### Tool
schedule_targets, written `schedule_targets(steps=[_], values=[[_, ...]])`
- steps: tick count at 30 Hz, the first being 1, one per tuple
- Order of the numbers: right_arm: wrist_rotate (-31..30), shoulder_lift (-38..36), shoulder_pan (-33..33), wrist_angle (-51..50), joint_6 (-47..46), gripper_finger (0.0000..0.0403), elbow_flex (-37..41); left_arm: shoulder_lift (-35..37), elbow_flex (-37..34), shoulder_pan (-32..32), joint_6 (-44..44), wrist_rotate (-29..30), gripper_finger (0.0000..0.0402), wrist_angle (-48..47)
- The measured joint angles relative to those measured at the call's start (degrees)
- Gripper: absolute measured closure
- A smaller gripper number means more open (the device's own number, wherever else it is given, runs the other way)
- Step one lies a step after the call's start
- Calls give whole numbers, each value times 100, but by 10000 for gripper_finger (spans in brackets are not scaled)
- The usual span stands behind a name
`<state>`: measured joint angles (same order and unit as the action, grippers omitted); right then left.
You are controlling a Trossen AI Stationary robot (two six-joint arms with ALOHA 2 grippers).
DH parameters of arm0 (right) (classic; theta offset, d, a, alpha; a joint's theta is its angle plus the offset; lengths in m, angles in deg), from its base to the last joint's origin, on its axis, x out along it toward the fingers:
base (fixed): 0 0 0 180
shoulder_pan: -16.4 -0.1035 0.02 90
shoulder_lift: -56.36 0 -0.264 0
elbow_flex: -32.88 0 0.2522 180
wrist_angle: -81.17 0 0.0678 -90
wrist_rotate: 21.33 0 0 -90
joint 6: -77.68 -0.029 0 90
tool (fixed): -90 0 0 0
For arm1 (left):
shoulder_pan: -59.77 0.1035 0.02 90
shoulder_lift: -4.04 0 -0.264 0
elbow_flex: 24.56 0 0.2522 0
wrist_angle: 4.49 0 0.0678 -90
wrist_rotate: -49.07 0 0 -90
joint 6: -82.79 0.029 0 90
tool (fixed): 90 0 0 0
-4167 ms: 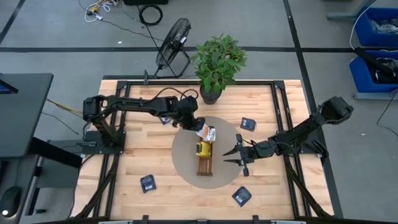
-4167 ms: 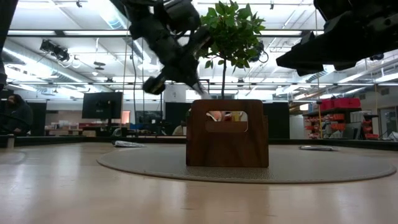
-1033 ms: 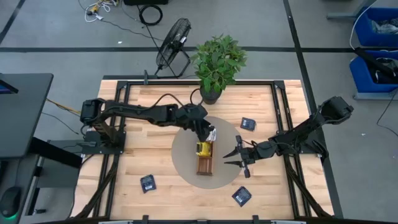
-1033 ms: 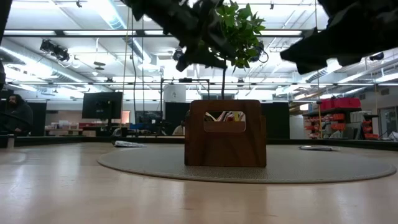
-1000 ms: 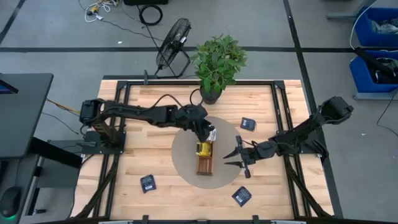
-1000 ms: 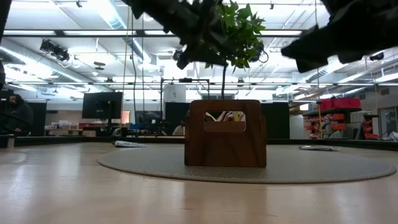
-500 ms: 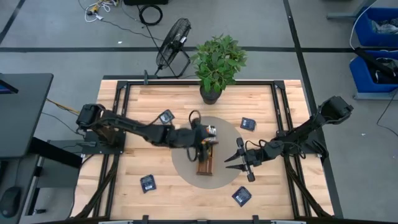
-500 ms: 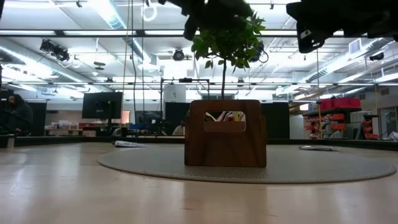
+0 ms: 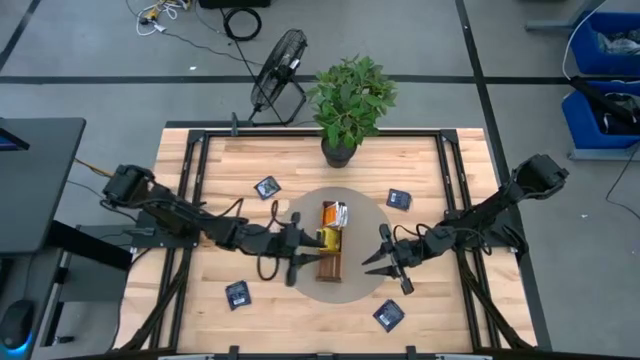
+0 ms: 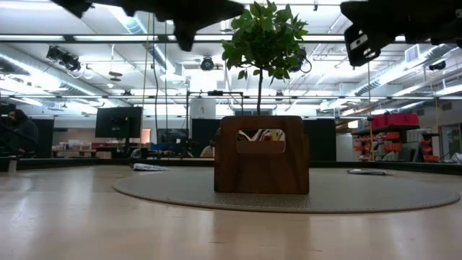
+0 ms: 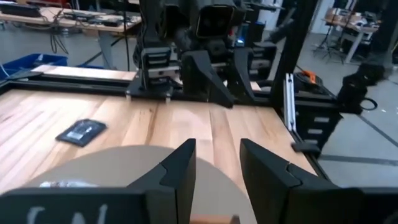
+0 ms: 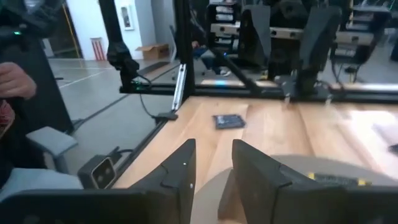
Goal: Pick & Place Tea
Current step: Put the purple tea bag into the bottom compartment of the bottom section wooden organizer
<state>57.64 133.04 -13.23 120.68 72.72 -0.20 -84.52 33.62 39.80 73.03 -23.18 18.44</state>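
The brown wooden tray lies on a round grey mat in the middle of the table. Tea sachets, orange-white and yellow, sit in its far half and show through the tray's end cut-out. Several dark navy sachets lie flat on the table, one at the far left and one at the near left. My left gripper hovers just left of the tray, pointing level at it, open and empty. My right gripper hovers right of the tray, open and empty.
A potted plant stands at the table's far edge, a fan on the floor behind it. More dark sachets lie at the far right and near right. Black frame rails border the table.
My left gripper has swung from above the tray's far end toward the table's near side, rising beside the tray's left side and tipping from pointing down to level. An orange-white sachet has been lowered into the tray.
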Motion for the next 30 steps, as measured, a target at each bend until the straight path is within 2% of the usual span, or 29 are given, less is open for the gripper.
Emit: schedule_targets(steps=[7,10,17,19,22,26,30], values=[[-2,-6,4,-96,-450,291,-1,555,-622,-229,129,5,273,-1],[-283,-104,13,-173,-517,293,-2,710,-827,-337,151,3,273,58],[-759,-1085,-11,-1484,-640,321,-1,949,-1282,-548,232,25,273,259],[-711,-1388,-14,-1726,-613,332,-1,1062,-1481,-596,322,62,273,441],[-282,-1826,-20,-2070,-619,346,-1,1258,-1858,-596,413,157,273,832],[-201,-2150,-23,-2730,-1466,356,-3,1549,-2308,-583,446,201,273,1278],[-205,-2159,-17,-3460,-2271,361,-3,1709,-2439,-583,566,195,273,1263]])
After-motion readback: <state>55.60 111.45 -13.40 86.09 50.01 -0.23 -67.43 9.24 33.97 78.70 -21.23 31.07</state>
